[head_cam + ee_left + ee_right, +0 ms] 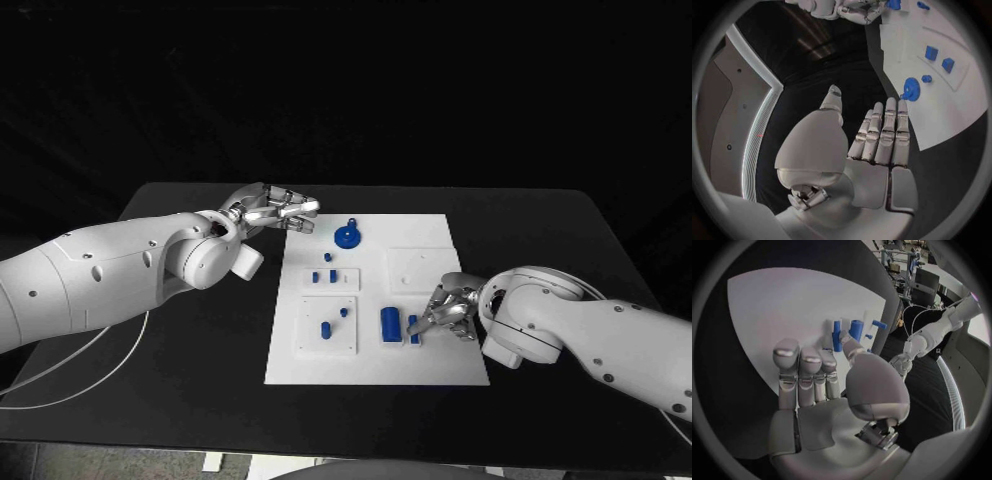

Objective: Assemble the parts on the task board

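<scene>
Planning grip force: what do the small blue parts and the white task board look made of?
Small blue parts: probably moulded or printed plastic, with even saturated colour and a matte surface. White task board: flat rigid sheet, matte, possibly plastic; the exact material is unclear.

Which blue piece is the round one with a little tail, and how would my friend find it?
Start at the white task board in the middle of the black table. Go to its far end, near the robot's left hand, which holds nothing. There lies the round blue part with a small tab sticking out; the other blue pieces are small blocks or straight bars.
</scene>
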`<move>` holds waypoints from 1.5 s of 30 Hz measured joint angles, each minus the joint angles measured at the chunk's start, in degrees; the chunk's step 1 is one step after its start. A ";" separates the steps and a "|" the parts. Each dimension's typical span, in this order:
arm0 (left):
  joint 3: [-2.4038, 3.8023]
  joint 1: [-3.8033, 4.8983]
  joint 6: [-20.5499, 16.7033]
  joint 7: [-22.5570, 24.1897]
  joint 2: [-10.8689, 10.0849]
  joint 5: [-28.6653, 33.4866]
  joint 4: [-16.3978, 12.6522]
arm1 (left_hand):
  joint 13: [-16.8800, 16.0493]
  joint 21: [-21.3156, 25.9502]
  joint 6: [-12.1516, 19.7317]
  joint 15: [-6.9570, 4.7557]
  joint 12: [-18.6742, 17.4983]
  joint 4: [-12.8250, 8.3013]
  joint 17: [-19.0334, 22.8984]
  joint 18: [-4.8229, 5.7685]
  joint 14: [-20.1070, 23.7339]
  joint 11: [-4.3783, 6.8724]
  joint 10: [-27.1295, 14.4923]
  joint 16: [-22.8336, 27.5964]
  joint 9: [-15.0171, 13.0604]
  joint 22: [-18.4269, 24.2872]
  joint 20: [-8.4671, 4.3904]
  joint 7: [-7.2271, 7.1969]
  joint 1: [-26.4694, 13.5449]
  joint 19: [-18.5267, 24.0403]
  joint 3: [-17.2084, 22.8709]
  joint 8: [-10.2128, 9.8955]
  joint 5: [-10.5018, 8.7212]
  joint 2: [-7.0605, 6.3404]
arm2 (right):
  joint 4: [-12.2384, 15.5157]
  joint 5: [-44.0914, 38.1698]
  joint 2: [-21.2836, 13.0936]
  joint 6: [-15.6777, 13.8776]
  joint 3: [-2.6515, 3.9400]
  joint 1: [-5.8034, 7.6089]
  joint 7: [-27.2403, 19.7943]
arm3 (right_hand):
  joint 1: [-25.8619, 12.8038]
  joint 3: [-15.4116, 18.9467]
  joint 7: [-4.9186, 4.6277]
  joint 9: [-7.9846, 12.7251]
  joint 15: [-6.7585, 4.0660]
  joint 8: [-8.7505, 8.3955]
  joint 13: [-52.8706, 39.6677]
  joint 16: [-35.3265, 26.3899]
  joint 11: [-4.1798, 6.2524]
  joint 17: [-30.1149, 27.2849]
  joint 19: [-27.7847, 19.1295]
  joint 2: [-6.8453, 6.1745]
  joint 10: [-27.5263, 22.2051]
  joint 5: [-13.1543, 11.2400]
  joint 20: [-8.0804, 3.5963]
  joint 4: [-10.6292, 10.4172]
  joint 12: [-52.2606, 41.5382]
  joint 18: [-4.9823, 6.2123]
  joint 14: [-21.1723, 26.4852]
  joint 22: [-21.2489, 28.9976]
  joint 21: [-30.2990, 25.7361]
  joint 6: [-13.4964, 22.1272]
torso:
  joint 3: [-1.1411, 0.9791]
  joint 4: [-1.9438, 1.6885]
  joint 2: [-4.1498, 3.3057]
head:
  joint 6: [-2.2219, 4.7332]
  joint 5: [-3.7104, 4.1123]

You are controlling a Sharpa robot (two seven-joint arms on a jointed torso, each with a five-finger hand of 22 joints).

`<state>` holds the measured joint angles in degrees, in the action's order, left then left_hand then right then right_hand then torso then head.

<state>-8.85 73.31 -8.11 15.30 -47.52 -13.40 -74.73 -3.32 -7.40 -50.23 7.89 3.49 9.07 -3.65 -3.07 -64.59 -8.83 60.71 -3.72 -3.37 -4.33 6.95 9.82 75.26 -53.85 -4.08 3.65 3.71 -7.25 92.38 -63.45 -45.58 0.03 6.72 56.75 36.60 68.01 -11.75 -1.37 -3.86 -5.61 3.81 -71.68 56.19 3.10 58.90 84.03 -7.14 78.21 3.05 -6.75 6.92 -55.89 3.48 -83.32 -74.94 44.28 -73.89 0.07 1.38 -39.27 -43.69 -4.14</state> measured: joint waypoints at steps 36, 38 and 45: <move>-0.01 0.00 -0.02 -0.09 -0.10 -0.06 0.06 | 0.00 0.00 0.21 0.00 0.00 -0.28 0.00 0.00 0.00 0.00 0.00 0.00 0.00 0.00 0.00 -0.21 -0.02 0.00 0.03 0.00 0.00 0.02 | 1.12 -4.37 -4.83 -10.02 -0.29 -0.56 -14.42 | 7.64 8.58 -2.55 -0.05 0.03 -0.26 0.31 0.17 -1.49 1.23 0.00 3.11 -1.21 -0.16 0.00 -7.39 -1.29 0.00 0.04 0.02 1.10 6.32 | -0.06 0.02 -0.01 | 0.36 -0.29; -0.01 0.00 -0.02 -0.09 -0.11 -0.06 0.06 | 0.00 0.00 0.21 0.00 0.00 -0.79 0.00 0.00 0.00 0.00 0.00 0.00 0.00 -0.04 0.00 -0.21 -0.02 0.00 0.09 0.00 0.00 0.02 | 1.11 -5.49 -5.01 -10.62 -0.28 -0.56 -16.06 | 9.41 3.90 -2.55 0.04 0.03 -0.26 0.31 0.17 -1.49 1.23 0.00 3.39 -1.22 -0.16 0.00 -5.84 -1.29 -0.01 0.04 0.02 1.42 6.32 | -0.05 0.01 -0.01 | 0.37 -0.30; -0.02 0.00 -0.04 -0.11 -0.14 -0.07 0.07 | 0.00 0.00 0.21 0.00 0.00 -1.14 0.00 0.00 0.00 0.00 0.00 0.00 0.00 -0.06 0.00 -0.21 -0.25 0.00 0.13 0.00 0.00 0.25 | 1.55 -8.63 -5.23 -11.45 -0.26 -0.95 -20.98 | 8.49 -9.20 -2.48 0.15 0.04 -0.26 -0.25 0.16 -1.49 1.44 0.00 2.49 -1.21 -0.16 0.00 -1.40 -1.59 -0.01 0.04 0.02 1.76 5.51 | -0.03 0.01 -0.01 | 0.30 -0.33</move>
<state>-8.87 73.31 -8.15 15.19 -47.67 -13.47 -74.66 -3.32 -7.40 -50.02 7.89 3.49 7.93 -3.65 -3.07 -64.59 -8.82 60.71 -3.72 -3.37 -4.39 6.95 9.61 75.00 -53.85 -3.95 3.65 3.71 -7.00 93.94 -72.08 -50.82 -11.41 6.47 55.80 15.62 76.50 -20.95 -3.85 -3.71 -5.58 3.54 -71.93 56.35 1.62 60.34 84.03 -4.65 76.99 2.89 -6.74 5.52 -57.48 3.48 -83.28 -74.92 46.04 -68.38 0.04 1.39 -39.27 -43.39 -4.47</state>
